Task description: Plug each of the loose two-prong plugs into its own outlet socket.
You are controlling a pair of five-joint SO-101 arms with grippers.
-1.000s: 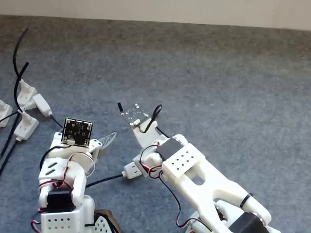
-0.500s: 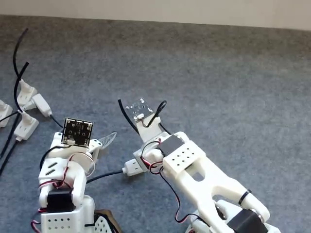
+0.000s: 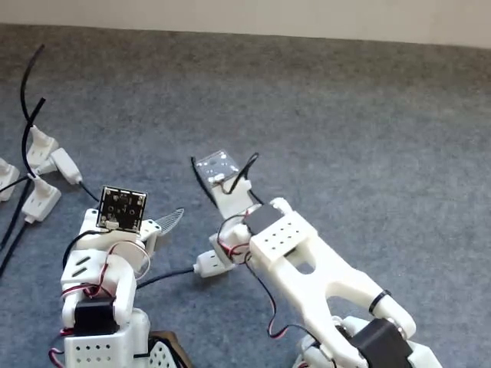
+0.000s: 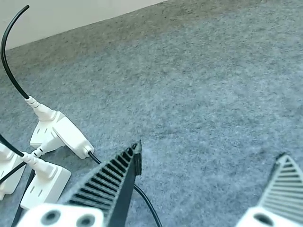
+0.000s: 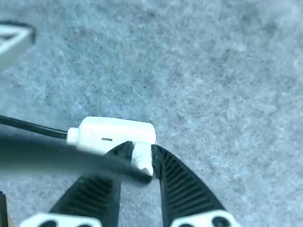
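High view first: the grey carpet [image 3: 368,115] spreads across the whole frame, and its soft pile could snag a plug dragged over it. Next in size, the right arm [image 3: 307,264] fills the lower right. Its right gripper [image 5: 142,156] is pinched narrowly on the loose plug [image 5: 116,134], held over an outlet socket on the carpet at lower centre of the high view. So thin a hold looks likely to let the plug twist or slip out when pushed in. At lower left the left arm [image 3: 100,291] sits with the left gripper [image 4: 210,153] spread wide, holding nothing. The other outlet sockets [image 3: 40,201] cluster at the far left edge, well apart from the plug, but no long carry awaits. The near socket's black cord [image 3: 165,279] trails toward the left arm's base and may tug or catch there.
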